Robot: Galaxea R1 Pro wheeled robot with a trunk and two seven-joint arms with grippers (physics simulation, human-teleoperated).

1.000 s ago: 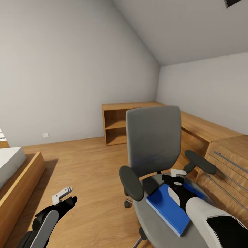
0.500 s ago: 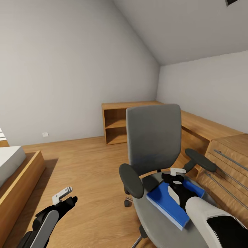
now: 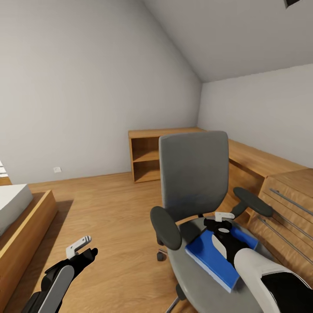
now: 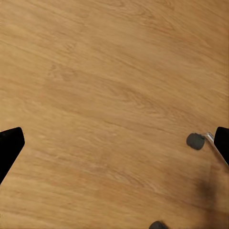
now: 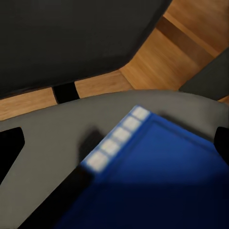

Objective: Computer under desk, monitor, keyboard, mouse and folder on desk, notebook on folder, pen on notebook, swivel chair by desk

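The grey swivel chair [image 3: 193,174] stands at the lower right of the head view, and a blue folder [image 3: 211,256] lies flat on its seat [image 3: 191,278]. My right gripper [image 3: 222,222] hovers just above the folder's far edge, jaws wide apart. The right wrist view shows the folder [image 5: 157,181] below the open gripper [image 5: 114,152], with the grey seat [image 5: 43,138] around it and the dark backrest [image 5: 71,38] beyond. My left gripper [image 3: 80,247] hangs open over the bare floor, left of the chair. Its wrist view shows floorboards and two chair casters [image 4: 194,140].
A long wooden desk [image 3: 261,161] runs along the right wall, with a drawer unit [image 3: 287,208] close to the chair's right armrest [image 3: 253,202]. An open shelf unit [image 3: 148,158] stands at the far corner. A bed frame [image 3: 21,234] lies at the left.
The chair seat and the folder on it have turned slightly, the folder's near corner drawing back. Both grippers have stayed almost where they were.
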